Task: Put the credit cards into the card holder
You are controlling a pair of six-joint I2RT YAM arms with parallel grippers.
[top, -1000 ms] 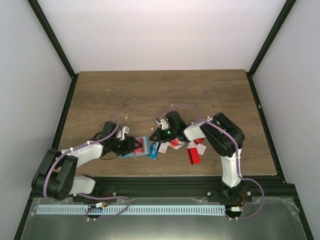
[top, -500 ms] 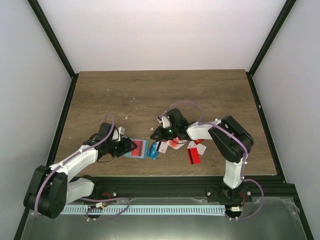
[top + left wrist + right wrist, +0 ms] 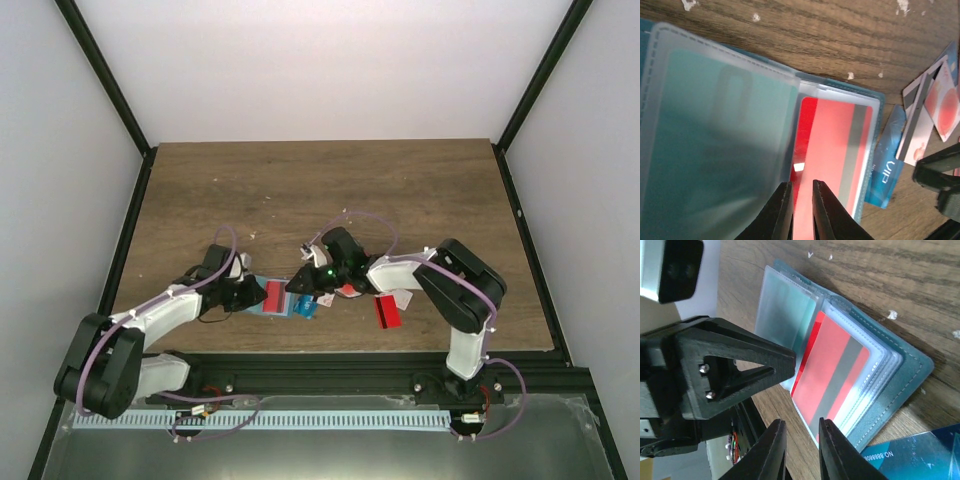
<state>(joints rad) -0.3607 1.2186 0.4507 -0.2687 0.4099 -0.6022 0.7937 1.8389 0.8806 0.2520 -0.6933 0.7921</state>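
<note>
The card holder (image 3: 250, 300) (image 3: 720, 125) (image 3: 905, 371) lies open near the front edge, its clear sleeves fanned out. A red credit card (image 3: 830, 145) (image 3: 832, 370) (image 3: 274, 295) with a grey stripe sits in one sleeve, its left edge sticking out. My left gripper (image 3: 801, 184) (image 3: 790, 360) (image 3: 252, 292) is closed to a thin slit, tips over that edge, nothing between them. My right gripper (image 3: 802, 422) (image 3: 298, 283) hovers slightly open just off the card's near corner, holding nothing. More credit cards (image 3: 345, 290) lie to the right.
A blue VIP card (image 3: 887, 170) (image 3: 910, 455) (image 3: 306, 306) lies against the holder's right side. A white card with a red circle (image 3: 945, 107), a red card with a black stripe (image 3: 387, 311) and white cards (image 3: 400, 297) lie further right. The table's front edge (image 3: 330, 350) is close.
The left gripper has closed from wide open and come in onto the red card. The right gripper has opened a little and shifted left; the red card now rests in the holder.
</note>
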